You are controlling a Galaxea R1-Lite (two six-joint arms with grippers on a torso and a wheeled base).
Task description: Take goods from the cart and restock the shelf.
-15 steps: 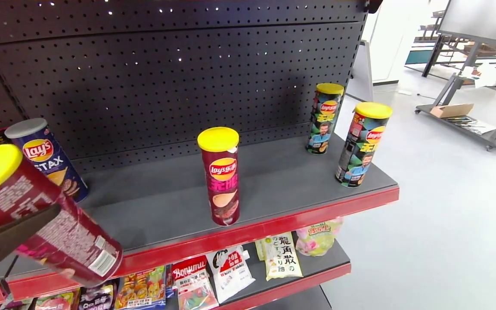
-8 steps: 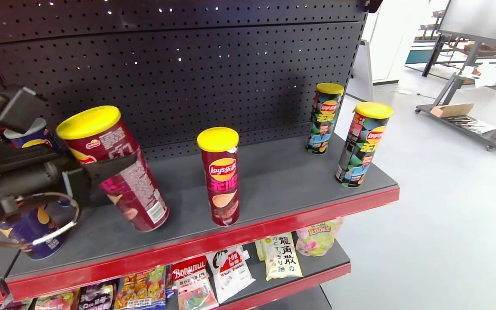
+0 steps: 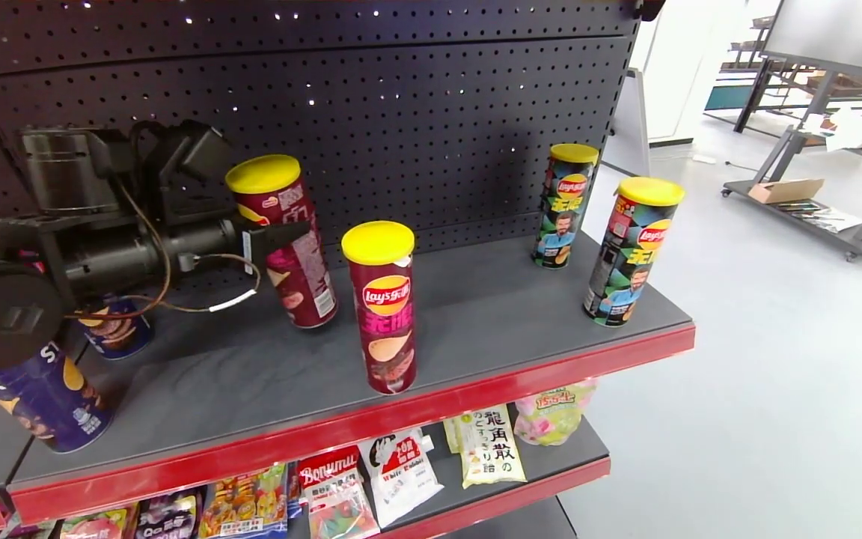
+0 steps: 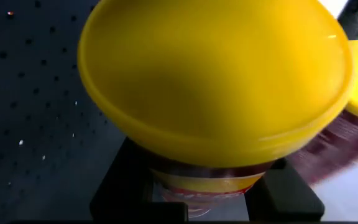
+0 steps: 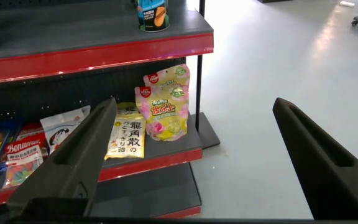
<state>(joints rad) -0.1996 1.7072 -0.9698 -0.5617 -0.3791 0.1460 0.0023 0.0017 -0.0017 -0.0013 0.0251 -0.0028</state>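
Six tall chip cans are on the upper shelf [image 3: 491,314] in my head view. At centre-left the left gripper [image 3: 285,232] lies level, its arm stretching in from the left edge, and its fingers [image 3: 281,227] are clamped on the upper part of the held can [image 3: 300,277]. That can is maroon and leans a little, yellow lid toward the upper left. Its base is at the shelf surface, though I cannot tell whether it touches. A back panel of fine print with a white barcode patch faces me.

Just right of it, nearer the red front lip, stands the centre can [image 3: 386,314], also maroon, with a round red-and-yellow logo, pink characters and a chip picture. At right, the patterned cans, one at the back [image 3: 562,209] and one at the front edge [image 3: 629,254], carry the same logo and a cartoon figure. The blue cans [image 3: 113,333] [image 3: 46,404] sit at lower left.

In the left wrist view the yellow lid [image 4: 216,74] looms above the black fingers. The right gripper [image 5: 194,106] has its fingers released and spread wide, facing the snack bags [image 5: 166,102] on the lower shelf [image 5: 166,162].
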